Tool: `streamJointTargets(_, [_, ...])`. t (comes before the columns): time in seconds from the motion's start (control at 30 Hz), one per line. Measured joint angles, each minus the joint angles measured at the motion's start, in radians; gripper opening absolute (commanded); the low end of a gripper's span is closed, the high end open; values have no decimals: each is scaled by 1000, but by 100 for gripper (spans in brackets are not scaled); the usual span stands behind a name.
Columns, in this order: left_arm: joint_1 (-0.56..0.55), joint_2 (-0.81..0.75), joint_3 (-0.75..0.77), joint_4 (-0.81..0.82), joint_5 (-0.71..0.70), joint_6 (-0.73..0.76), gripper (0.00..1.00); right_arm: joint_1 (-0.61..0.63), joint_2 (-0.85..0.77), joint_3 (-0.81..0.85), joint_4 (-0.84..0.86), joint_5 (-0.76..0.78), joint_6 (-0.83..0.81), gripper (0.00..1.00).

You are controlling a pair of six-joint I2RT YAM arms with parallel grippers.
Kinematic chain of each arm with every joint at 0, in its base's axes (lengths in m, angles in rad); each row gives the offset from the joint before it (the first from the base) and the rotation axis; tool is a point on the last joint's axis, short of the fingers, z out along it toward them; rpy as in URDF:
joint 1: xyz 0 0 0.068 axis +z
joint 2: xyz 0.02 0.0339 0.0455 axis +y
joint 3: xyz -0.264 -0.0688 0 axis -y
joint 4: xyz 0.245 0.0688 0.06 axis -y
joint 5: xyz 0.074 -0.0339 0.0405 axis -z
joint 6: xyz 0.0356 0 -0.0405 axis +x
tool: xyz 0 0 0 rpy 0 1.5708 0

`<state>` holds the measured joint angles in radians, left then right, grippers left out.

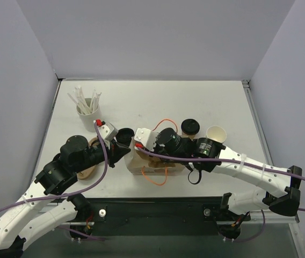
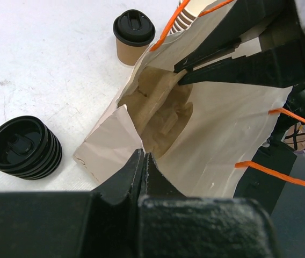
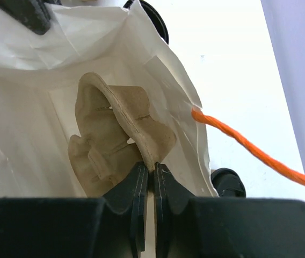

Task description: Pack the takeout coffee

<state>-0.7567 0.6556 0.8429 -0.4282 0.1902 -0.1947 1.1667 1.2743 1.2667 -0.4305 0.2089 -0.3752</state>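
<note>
The takeout coffee (image 1: 190, 127) (image 2: 133, 36), a brown paper cup with a black lid, stands upright on the table behind a white paper bag (image 1: 160, 164) (image 2: 222, 140) with orange handles. My left gripper (image 1: 128, 154) (image 2: 143, 161) is shut on the left rim of the bag's mouth. My right gripper (image 1: 140, 152) (image 3: 153, 167) reaches into the mouth and is shut on the edge of a beige pulp cup carrier (image 3: 115, 134) (image 2: 163, 107) inside the bag. Neither gripper touches the coffee.
A stack of black lids (image 1: 124, 136) (image 2: 23, 148) sits left of the bag, and a stack of lidless cups (image 1: 216, 134) stands right of the coffee. A cup of wrapped straws (image 1: 87, 107) stands at the back left. More brown carriers (image 1: 91, 161) lie under my left arm.
</note>
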Motion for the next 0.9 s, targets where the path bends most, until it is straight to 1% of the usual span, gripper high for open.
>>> streamJointTargets(0.27, [0, 1, 0, -1, 0, 35, 0, 6, 0, 66, -113, -16, -73, 0])
streamJointTargets(0.4, [0, 1, 0, -2, 0, 51, 0, 7, 0, 122, -145, -55, -110, 0])
streamJointTargets(0.5, [0, 1, 0, -2, 0, 58, 0, 6, 7, 162, -173, -87, -167, 0])
streamJointTargets(0.73, [0, 10, 0, -1, 0, 69, 0, 4, 78, 217, -231, -154, -318, 0])
streamJointTargets(0.9, [0, 14, 1, -1, -2, 69, 0, -15, 126, 256, -252, -165, -327, 0])
